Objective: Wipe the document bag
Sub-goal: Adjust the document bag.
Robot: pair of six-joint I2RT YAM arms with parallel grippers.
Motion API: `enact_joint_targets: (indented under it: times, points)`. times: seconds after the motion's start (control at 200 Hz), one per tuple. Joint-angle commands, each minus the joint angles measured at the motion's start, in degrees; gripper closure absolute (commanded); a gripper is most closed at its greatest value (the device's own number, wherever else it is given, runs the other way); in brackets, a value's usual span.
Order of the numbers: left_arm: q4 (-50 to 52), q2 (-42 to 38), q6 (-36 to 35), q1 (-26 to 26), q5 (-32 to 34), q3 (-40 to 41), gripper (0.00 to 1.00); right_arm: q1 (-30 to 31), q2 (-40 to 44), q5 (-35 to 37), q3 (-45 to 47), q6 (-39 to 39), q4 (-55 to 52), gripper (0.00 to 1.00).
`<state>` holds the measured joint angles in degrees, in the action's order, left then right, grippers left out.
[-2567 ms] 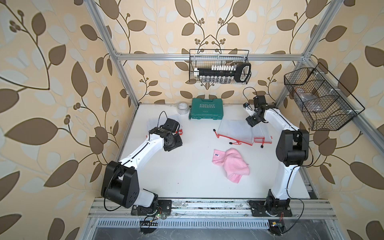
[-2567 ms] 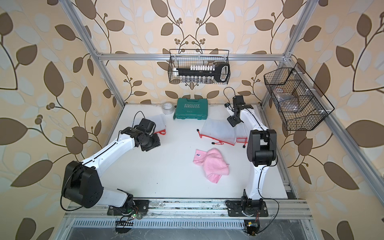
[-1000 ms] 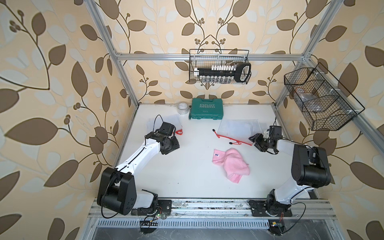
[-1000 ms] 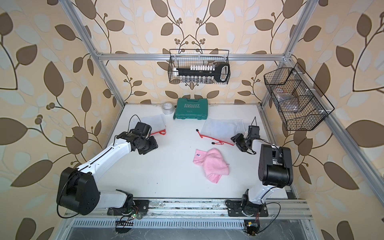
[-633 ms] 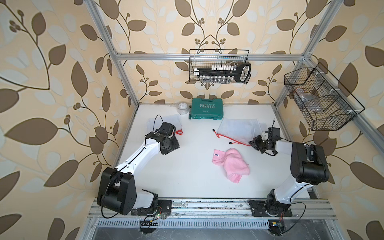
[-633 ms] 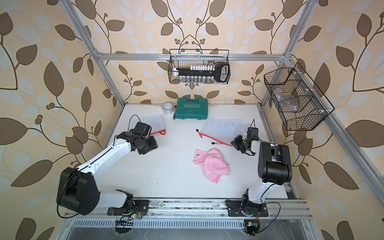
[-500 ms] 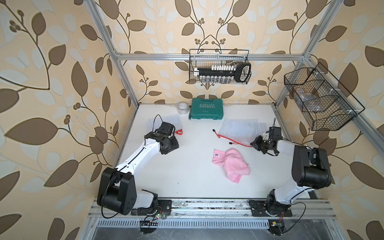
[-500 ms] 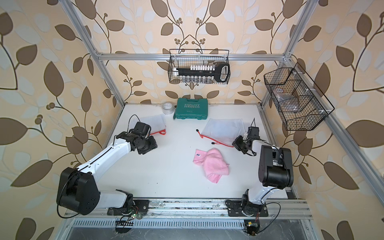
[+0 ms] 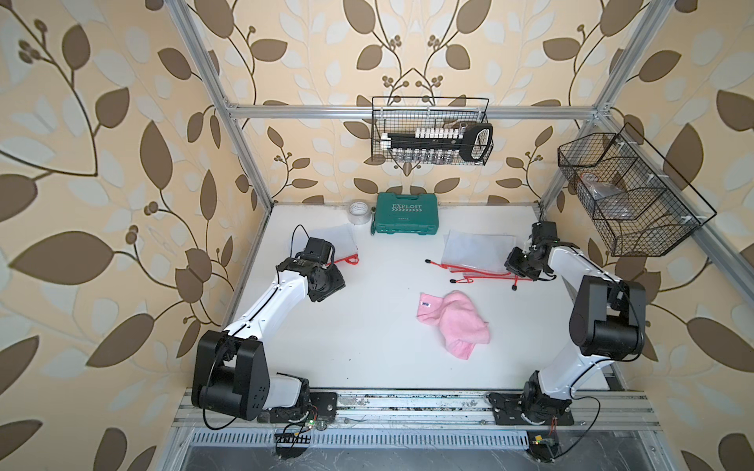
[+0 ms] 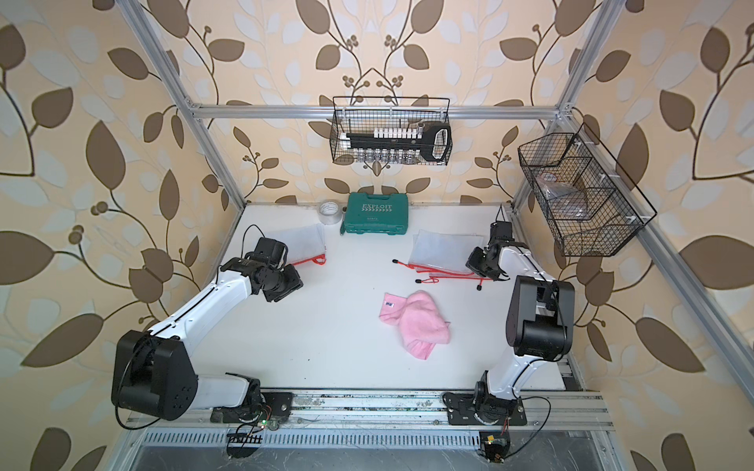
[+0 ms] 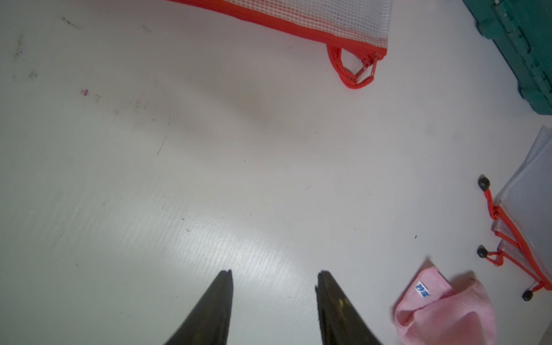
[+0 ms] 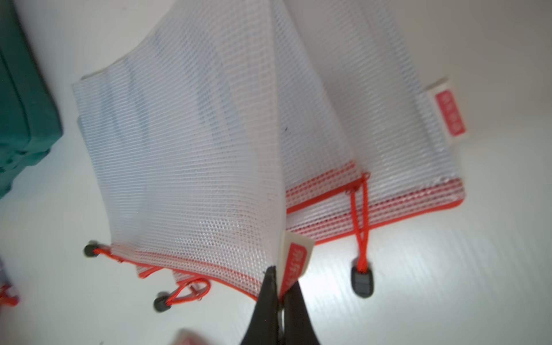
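At the right of a top view, the right claw [image 9: 516, 267] just snapped shut on a corner of the red-edged white mesh document bag [image 9: 475, 248], so wiping can begin.

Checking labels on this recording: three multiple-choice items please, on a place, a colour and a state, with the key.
1. The tape roll lies: A at the back, beside the green case; B front centre; C far right side.
2. The cloth is: A blue; B pink; C white.
3. The right gripper is: A open, empty; B shut on the cloth; C shut on a document bag corner.
Key: A, the roll sits next to the case; B, pink in both top views; C, the right wrist view shows the jaws pinching the corner.
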<state>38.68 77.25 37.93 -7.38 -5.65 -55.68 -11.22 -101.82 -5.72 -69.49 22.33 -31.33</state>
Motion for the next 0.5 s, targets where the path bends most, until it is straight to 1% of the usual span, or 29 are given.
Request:
enact_joint_targets:
  times: [0.0, 0.055, 0.155, 0.175, 0.19, 0.2, 0.205, 0.24, 0.265, 0.285, 0.32, 0.335, 0.355, 0.375, 0.495]
  points:
    - [-1.39, -0.80, 1.31, 3.52, -5.05, 0.57, 0.48, 0.68, -3.42, 8.69, -2.02, -5.91, -4.55, 1.00]
    - [-1.49, -0.56, 1.98, 5.37, -6.58, 0.60, 0.45, 1.43, -4.50, 11.32, -2.79, -7.01, -5.00, 1.00]
    - [-2.44, 0.15, 3.06, 8.93, -10.02, 1.05, 0.43, 2.93, -4.82, 15.71, -3.02, -8.13, -4.67, 1.00]
    - [-2.69, 0.30, 3.28, 9.58, -10.46, 1.09, 0.42, 3.30, -4.74, 16.49, -3.03, -8.16, -4.60, 0.93]
    - [-2.92, 0.41, 3.44, 10.10, -10.71, 1.08, 0.42, 3.62, -4.63, 17.14, -3.06, -8.24, -4.57, 0.84]
    - [-3.04, 0.46, 3.57, 10.41, -10.88, 1.18, 0.42, 3.76, -4.60, 17.56, -3.14, -8.32, -4.56, 0.76]
    - [-3.06, 0.54, 3.60, 10.61, -11.01, 1.23, 0.42, 3.76, -4.60, 17.56, -3.14, -8.32, -4.56, 0.76]
    - [-3.55, 0.91, 4.04, 11.80, -11.50, 1.22, 0.41, 4.52, -4.43, 18.64, -3.47, -8.44, -4.88, 0.52]
    - [-3.92, 1.17, 4.35, 12.64, -11.62, 1.28, 0.41, 5.18, -4.01, 18.95, -3.61, -8.40, -5.25, 0.38]
    - [-4.29, 1.34, 4.57, 13.35, -11.74, 1.28, 0.41, 5.50, -3.51, 19.13, -3.71, -8.17, -5.48, 0.31]
    - [-4.84, 1.81, 5.09, 14.54, -11.76, 1.35, 0.41, 6.34, -2.12, 19.71, -3.56, -7.75, -5.73, 0.20]
    - [-4.98, 1.95, 5.32, 15.06, -11.69, 1.37, 0.41, 6.82, -1.40, 19.99, -3.51, -7.54, -5.80, 0.17]
    - [-5.32, 2.23, 5.58, 15.79, -11.70, 1.43, 0.41, 7.42, -0.48, 20.39, -3.43, -7.29, -6.11, 0.04]
    - [-5.78, 2.48, 5.84, 16.58, -11.75, 1.45, 0.41, 8.09, 0.46, 20.74, -3.45, -7.07, -6.56, 0.02]
    - [-8.25, 4.64, 7.13, 21.08, -12.94, 1.41, 0.41, 12.39, 5.38, 23.93, -4.63, -5.94, -10.73, 0.02]
